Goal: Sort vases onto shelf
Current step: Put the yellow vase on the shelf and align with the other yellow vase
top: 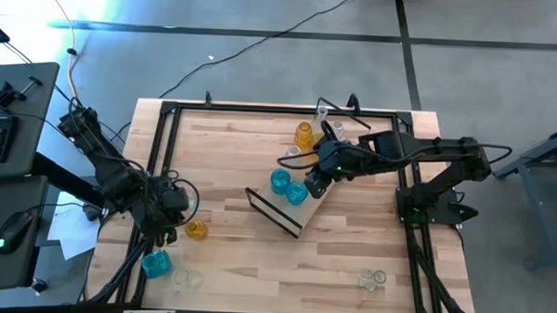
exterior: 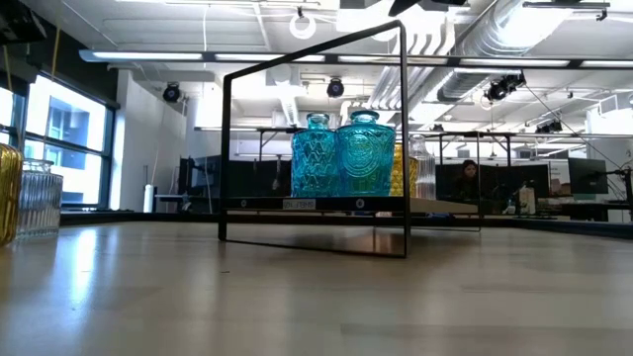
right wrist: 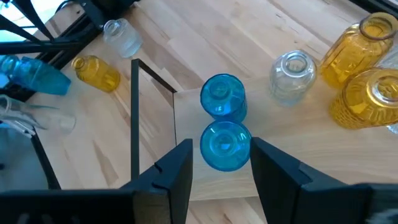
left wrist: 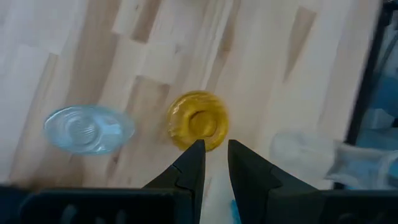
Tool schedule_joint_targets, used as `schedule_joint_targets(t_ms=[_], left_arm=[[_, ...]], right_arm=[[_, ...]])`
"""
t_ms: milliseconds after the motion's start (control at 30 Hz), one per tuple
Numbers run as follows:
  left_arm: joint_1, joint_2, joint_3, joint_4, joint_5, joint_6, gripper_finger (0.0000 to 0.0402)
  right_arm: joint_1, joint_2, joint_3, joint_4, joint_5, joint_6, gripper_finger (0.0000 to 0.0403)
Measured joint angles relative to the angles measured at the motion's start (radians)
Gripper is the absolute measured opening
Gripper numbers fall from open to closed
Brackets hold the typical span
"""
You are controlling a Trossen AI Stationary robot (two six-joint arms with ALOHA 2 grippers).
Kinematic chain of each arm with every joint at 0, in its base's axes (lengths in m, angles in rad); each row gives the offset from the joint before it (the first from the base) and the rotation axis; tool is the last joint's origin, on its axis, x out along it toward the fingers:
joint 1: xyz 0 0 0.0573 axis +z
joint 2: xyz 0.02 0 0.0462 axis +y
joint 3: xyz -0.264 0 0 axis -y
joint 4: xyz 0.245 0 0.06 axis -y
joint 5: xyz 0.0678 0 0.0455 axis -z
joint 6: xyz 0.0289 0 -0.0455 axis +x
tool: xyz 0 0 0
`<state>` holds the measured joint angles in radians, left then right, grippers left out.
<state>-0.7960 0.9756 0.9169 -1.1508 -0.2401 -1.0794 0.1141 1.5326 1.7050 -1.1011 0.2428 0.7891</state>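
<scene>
The right pincer (right wrist: 221, 163) is parted above a teal glass vase (right wrist: 225, 145) standing on the light-wood shelf (top: 300, 211), another teal vase (right wrist: 223, 96) just beyond. The left pincer (left wrist: 215, 163), narrowly parted, hovers above an amber glass vase (left wrist: 198, 120) on the table (top: 349, 261).

Lower middle of high view: bare worktop (top: 256, 258), open to pass.
Shelf (top: 300, 213): lies diagonally right of centre; its wire frame (top: 269, 210) stands across the lower-left end.
On shelf: two teal vases (top: 289, 187) touching, amber vases (top: 304, 134) and clear ones crowded at the upper end.
Left edge: amber vase (top: 196, 230), teal vase (top: 155, 263), clear vases (top: 186, 280) clustered.
Lower right: clear vase (top: 372, 281) alone.
</scene>
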Motion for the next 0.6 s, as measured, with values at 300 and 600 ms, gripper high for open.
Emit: schedule_joint_targets(t_ms=[300, 600], left_arm=[[0.000, 0.026, 0.000, -0.005, -0.062, 0.064, 0.0060], [0.000, 0.126, 0.000, -0.001, 0.083, 0.171, 0.0060]], right_arm=[[0.000, 0.000, 0.000, 0.000, 0.000, -0.028, 0.0140], [0.000, 0.000, 0.000, 0.000, -0.012, -0.030, 0.0140]])
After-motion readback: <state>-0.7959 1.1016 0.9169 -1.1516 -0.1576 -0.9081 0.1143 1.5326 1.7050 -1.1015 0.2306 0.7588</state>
